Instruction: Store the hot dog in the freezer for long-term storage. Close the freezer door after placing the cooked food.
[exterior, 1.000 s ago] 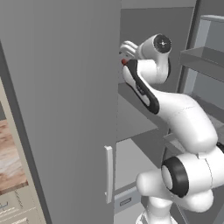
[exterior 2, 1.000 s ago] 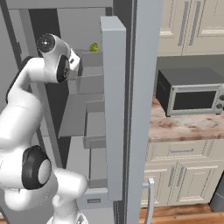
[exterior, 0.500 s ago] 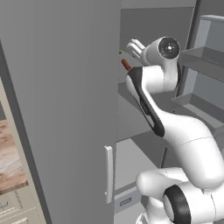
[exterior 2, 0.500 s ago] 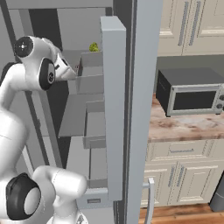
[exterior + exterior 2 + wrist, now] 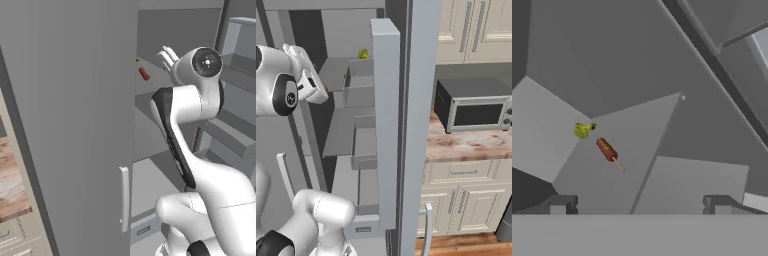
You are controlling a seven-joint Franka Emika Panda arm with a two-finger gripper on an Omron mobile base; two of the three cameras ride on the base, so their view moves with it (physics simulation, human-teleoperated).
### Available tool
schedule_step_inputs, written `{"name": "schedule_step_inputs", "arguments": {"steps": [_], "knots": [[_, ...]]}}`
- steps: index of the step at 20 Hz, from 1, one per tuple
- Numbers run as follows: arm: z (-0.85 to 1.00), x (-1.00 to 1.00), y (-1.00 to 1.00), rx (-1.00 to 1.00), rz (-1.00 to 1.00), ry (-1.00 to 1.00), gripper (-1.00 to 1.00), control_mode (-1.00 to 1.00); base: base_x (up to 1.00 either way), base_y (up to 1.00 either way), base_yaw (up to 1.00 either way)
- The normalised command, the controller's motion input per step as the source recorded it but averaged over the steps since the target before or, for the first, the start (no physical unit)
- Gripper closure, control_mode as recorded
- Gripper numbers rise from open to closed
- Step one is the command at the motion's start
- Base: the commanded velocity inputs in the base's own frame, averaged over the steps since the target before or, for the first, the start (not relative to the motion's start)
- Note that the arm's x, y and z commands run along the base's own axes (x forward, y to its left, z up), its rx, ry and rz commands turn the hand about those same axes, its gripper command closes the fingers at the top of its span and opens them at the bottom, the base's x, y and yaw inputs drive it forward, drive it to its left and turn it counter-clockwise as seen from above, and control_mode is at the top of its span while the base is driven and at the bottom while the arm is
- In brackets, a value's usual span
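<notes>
The hot dog [image 5: 607, 150], a thin reddish-brown sausage on a small stick, lies on a grey shelf [image 5: 637, 125] of the freezer; in the left base view the hot dog [image 5: 144, 74] rests near the shelf's left side. My gripper [image 5: 639, 205] is open with nothing between its dark fingertips [image 5: 559, 204], and it hangs back from the sausage, apart from it. Seen from the left base, the gripper [image 5: 166, 55] is up at shelf height, to the right of the hot dog. The freezer door [image 5: 387, 125] stands wide open, its inner bins [image 5: 362, 95] facing the compartment.
A small green leafy item [image 5: 583, 130] sits on the same shelf just beyond the sausage. The plain grey door [image 5: 75, 125] with a white handle [image 5: 124, 205] bounds the opening on the left. A microwave [image 5: 473, 110] stands on the counter to the right, with cream cabinets around it.
The hand has drawn back and to the right, away from the hot dog, which stays lying on the shelf. The elbow has swung lower. The jaws have stayed open.
</notes>
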Motion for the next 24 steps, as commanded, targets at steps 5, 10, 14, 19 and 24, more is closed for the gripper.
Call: {"name": "schedule_step_inputs", "arguments": {"steps": [5, 10, 14, 19, 24], "knots": [[0.05, -0.8, 0.0, 0.03, -0.04, 0.02, -1.0, -1.0, 0.0, 0.0, 0.0], [0.0, -0.75, -0.01, 0.03, -0.02, 0.1, -1.0, -1.0, 0.0, 0.0, 0.0], [0.06, -0.73, -0.02, 0.04, -0.01, 0.13, -1.0, -1.0, 0.0, 0.0, 0.0], [0.04, -0.33, 0.0, 0.01, 0.0, 0.22, -1.0, -1.0, 0.0, 0.0, 0.0], [-0.01, 0.0, 0.0, -0.04, 0.0, 0.2, -1.0, -1.0, 0.0, 0.0, 0.0]]}}
